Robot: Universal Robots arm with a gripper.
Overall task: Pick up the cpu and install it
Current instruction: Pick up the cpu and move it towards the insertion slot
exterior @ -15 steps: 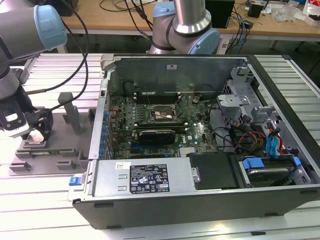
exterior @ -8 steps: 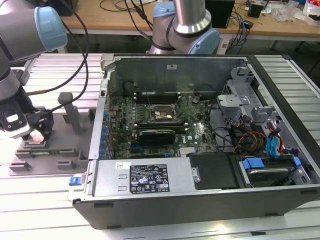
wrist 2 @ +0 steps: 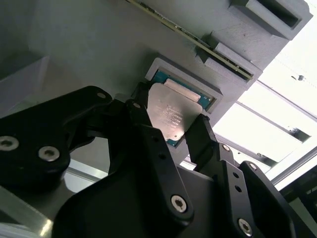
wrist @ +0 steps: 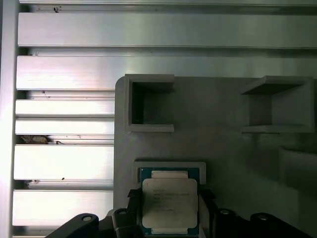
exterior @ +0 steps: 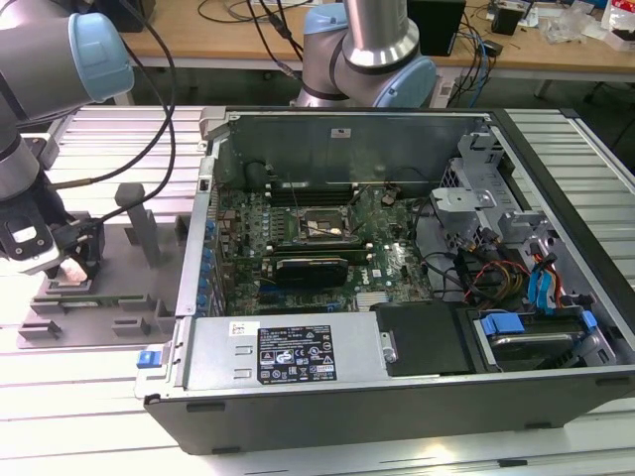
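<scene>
Clamps the gripper (wrist 2: 168, 119) onto the cpu (wrist 2: 171, 111), with one black finger (wrist 2: 148, 134) pressed to each of two opposite edges, as far as both wrist views allow judging. Holds it in, or barely above, the square pocket (wrist: 171, 164) of the grey fixture tray (exterior: 119, 297), at the exterior view's lower left, on the slatted table (exterior: 89, 416). Amounts to the opening of the pick: grasp apparently made, no clear lift yet, carry and install not done. Leaves the whole trip to the motherboard socket (exterior: 316, 226), near the frame's centre inside the open computer case (exterior: 397, 387), well apart from the tray. Looks flat and square, with a dull silver-grey metal top, faint print and a thin teal-green rim.
</scene>
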